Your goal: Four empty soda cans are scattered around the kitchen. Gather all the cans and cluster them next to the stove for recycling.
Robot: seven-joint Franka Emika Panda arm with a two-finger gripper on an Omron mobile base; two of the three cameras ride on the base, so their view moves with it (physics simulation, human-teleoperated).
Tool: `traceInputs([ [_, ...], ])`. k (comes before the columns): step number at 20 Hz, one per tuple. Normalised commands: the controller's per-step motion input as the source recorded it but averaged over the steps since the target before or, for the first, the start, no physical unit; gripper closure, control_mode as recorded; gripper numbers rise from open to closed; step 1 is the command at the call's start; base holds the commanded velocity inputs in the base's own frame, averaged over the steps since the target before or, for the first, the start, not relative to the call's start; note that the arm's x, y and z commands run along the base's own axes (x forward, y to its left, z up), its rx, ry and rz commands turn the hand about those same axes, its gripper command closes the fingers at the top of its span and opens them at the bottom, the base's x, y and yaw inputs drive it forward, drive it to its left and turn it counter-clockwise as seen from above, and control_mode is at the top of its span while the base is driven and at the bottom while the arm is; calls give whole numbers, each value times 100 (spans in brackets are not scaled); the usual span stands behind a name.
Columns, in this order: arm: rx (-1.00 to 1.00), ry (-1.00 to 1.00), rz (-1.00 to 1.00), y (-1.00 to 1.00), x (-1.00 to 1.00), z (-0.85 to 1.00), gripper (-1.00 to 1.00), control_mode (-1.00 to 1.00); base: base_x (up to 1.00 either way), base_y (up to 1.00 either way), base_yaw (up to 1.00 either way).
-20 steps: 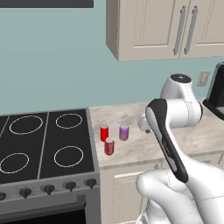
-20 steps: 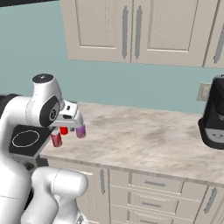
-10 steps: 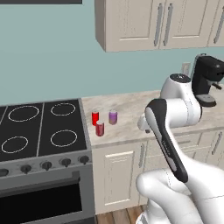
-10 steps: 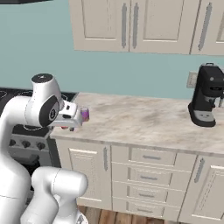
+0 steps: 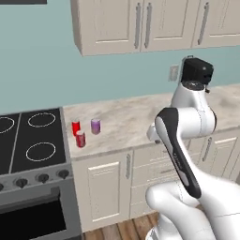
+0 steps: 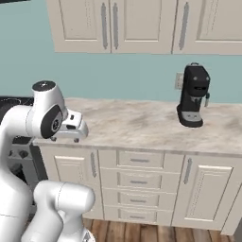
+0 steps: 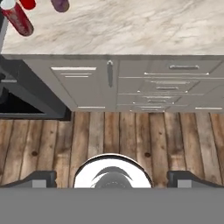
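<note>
Two small red soda cans [image 5: 80,138] and a purple pale-topped can [image 5: 95,126] stood clustered on the beige marbled surface [image 5: 136,117] at three o'clock of the black-topped steel stove [image 5: 33,140], while the claw [image 7: 112,178] gaped wide, empty.

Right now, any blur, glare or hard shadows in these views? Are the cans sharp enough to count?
Left base view: flat even light, no glare, soft edges; two red cans and a purple can read clearly beside the stove. Right base view: same flat light, faint shadow under the coffee machine. Hand view: counter sharp, cans cropped at the top edge.
</note>
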Motion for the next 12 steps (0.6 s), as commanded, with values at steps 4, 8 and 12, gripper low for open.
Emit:
traceInputs([
  [4,0,0,0,0,0,0,-100,100,0,-11,-47],
  [8,0,0,0,0,0,0,-100,100,0,0,-50],
  [12,0,0,0,0,0,0,-100,100,0,0,-50],
])
